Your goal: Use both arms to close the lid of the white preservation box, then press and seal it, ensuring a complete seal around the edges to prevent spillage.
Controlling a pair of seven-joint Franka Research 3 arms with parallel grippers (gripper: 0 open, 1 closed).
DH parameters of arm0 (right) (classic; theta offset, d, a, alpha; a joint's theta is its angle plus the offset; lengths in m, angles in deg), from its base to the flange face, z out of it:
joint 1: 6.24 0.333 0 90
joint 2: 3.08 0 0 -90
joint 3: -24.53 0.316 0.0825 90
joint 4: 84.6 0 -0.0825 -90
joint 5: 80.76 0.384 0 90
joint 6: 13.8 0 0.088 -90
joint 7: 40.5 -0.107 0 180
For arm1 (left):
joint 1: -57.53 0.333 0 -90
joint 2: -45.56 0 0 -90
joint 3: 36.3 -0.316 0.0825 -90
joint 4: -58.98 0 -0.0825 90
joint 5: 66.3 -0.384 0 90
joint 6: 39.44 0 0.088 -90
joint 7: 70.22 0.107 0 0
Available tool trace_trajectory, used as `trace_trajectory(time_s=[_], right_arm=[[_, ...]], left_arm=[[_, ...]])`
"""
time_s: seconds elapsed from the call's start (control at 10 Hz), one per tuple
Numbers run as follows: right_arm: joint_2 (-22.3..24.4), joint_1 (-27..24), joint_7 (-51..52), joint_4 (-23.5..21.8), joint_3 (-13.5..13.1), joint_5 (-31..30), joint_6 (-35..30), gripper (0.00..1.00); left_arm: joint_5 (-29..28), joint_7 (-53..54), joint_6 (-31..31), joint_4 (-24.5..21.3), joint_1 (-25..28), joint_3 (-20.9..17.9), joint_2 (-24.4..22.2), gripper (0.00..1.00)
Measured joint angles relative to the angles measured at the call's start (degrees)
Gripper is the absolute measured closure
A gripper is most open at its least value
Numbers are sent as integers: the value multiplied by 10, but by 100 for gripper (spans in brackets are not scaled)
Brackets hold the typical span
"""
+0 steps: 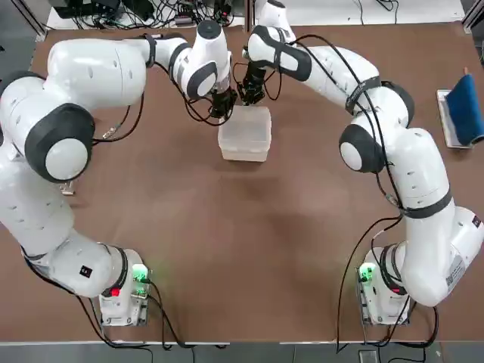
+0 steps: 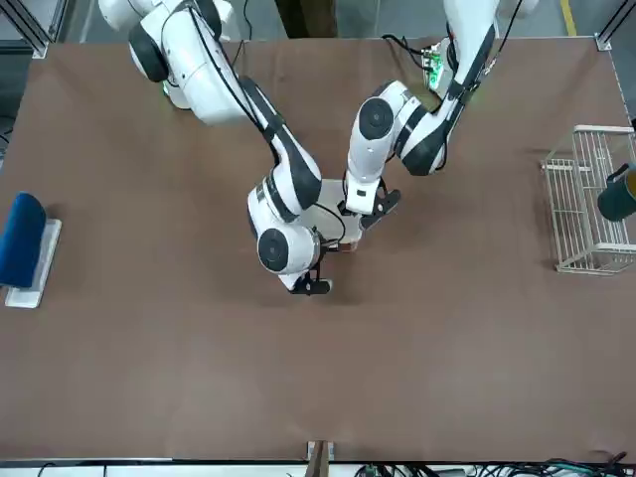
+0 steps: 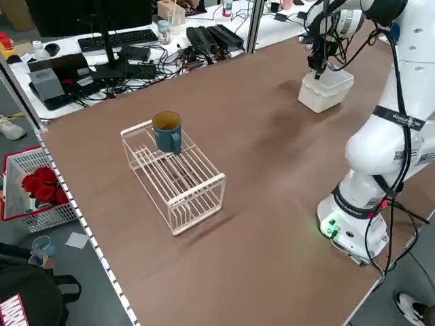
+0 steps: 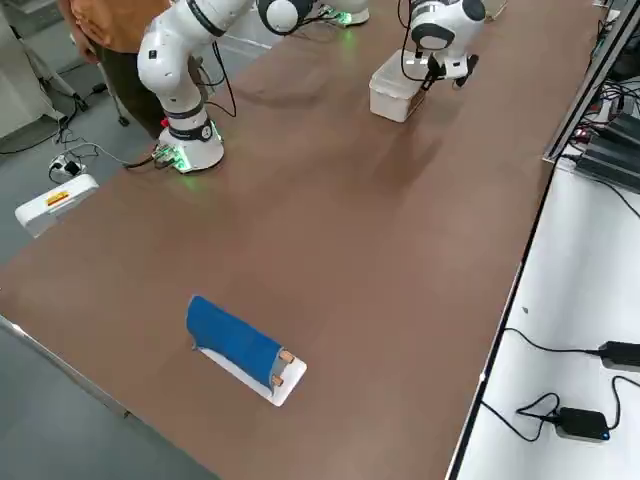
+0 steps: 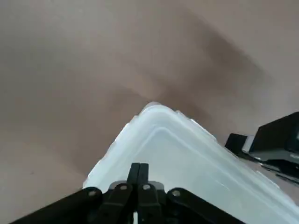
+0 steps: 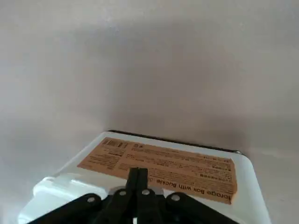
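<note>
The white preservation box [image 1: 244, 134] sits at the table's far middle with the lid [image 5: 187, 156] lying down flat on it. My left gripper [image 1: 221, 107] is shut, its joined fingertips [image 5: 138, 173] resting on the lid near the far left corner. Beside it, my right gripper [image 1: 251, 92] is also shut, with its fingertips [image 6: 138, 178] on the lid by an orange label [image 6: 163, 162]. Both come down on the box's [image 3: 326, 90] far edge. From the right side view the box [image 4: 396, 88] shows under the right wrist.
A white wire rack [image 3: 178, 178] with a teal mug [image 3: 167, 130] on top stands at the table's left. A blue object on a white tray [image 1: 462, 111] lies at the right edge. A person in an orange top [image 4: 105, 22] stands behind the bases.
</note>
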Motion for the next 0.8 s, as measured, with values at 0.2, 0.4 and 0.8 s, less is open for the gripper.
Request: trace_trajectory(time_s=[0.2,0.4,0.8], right_arm=[[7,-5,3,1,1,1,-6,98],[22,-17,4,5,0,2,-17,96],[71,-38,78,8,-73,-5,-50,85]], left_arm=[[1,0,-13,0,5,0,0,99],[1,0,-14,3,14,0,-9,99],[1,1,85,70,27,0,-43,98]])
